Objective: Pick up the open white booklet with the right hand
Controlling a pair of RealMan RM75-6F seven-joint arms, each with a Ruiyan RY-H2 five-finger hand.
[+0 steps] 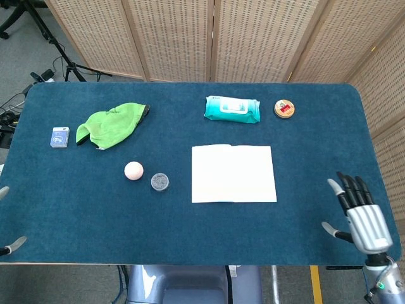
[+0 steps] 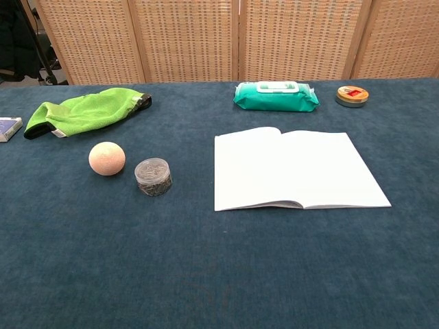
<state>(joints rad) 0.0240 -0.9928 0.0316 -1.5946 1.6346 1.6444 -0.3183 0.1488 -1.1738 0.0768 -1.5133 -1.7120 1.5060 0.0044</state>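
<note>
The open white booklet lies flat near the middle of the blue table, its pages blank. My right hand hovers over the table's front right corner, fingers spread and empty, well to the right of the booklet. Of my left hand only fingertips show at the table's front left edge; their pose is unclear. The chest view shows neither hand.
A green cloth, a small blue box, a pink ball and a clear round jar sit left of the booklet. A teal wipes pack and a round tin lie behind it.
</note>
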